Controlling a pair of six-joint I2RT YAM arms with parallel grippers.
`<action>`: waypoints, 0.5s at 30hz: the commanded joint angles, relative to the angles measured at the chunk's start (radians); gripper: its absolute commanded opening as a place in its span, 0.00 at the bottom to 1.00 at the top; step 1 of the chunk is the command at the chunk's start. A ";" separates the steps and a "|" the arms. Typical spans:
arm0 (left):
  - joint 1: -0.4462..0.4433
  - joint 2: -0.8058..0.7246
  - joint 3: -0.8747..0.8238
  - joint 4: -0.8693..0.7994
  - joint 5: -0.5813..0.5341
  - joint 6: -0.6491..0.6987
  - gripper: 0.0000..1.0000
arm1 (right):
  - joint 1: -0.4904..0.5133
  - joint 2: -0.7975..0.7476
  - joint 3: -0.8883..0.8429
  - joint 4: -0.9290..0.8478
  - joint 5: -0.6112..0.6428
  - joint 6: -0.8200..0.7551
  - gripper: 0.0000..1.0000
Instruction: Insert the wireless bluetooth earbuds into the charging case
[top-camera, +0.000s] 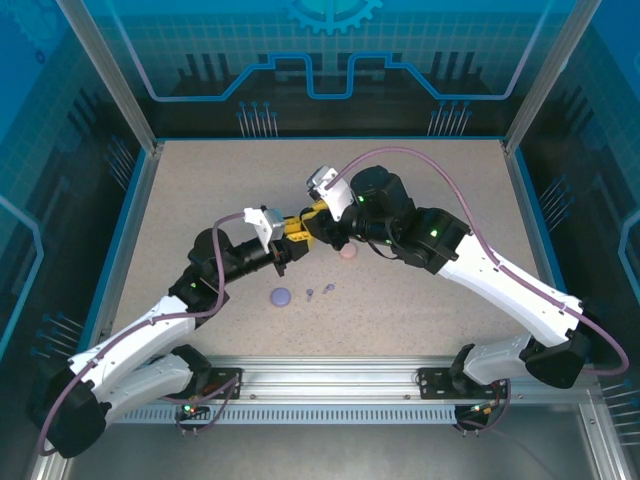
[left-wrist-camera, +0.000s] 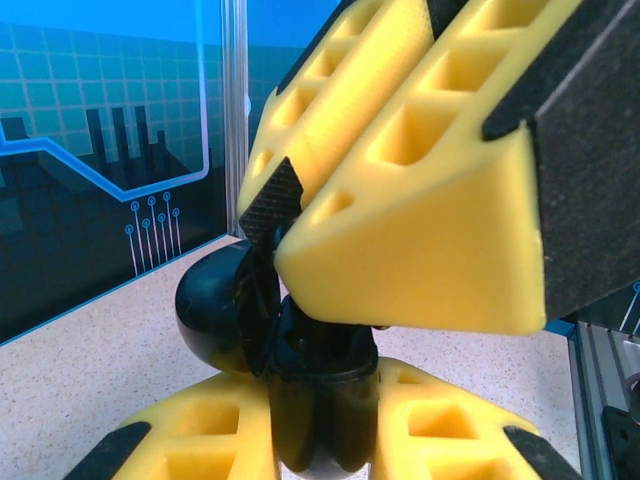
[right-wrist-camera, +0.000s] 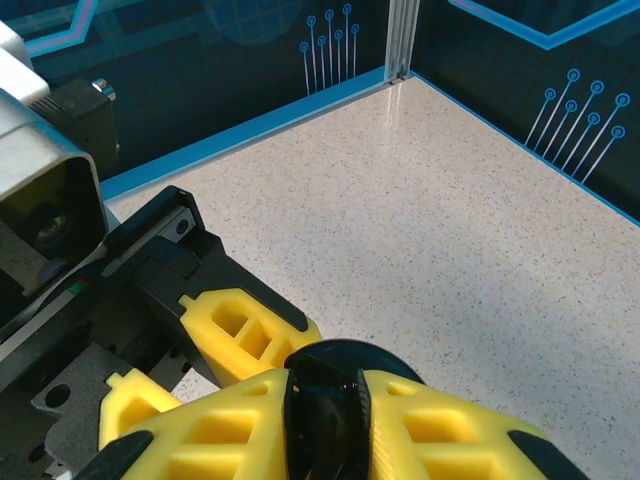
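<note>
I am clamping my left claw (left-wrist-camera: 320, 425) and right claw (right-wrist-camera: 322, 415) on the black charging case (left-wrist-camera: 215, 305) above the bench (top-camera: 430, 180), likely steadying it for opening, while two lavender earbuds (top-camera: 329, 288) are lying toward six o'clock.

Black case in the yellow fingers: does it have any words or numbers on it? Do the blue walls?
None can be read.
The black case shows no words or numbers.
The blue walls have line patterns and a gear shape, no letters.
The table is plain and speckled.
</note>
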 joint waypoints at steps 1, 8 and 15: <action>-0.009 -0.012 0.006 0.031 0.004 -0.019 0.00 | 0.016 -0.014 0.033 0.018 0.022 -0.013 0.23; -0.010 -0.017 0.011 0.024 0.002 -0.046 0.00 | 0.017 0.000 0.031 0.039 0.041 -0.013 0.23; -0.009 -0.018 0.017 0.002 -0.003 -0.062 0.00 | 0.016 0.010 0.040 0.056 0.038 -0.014 0.23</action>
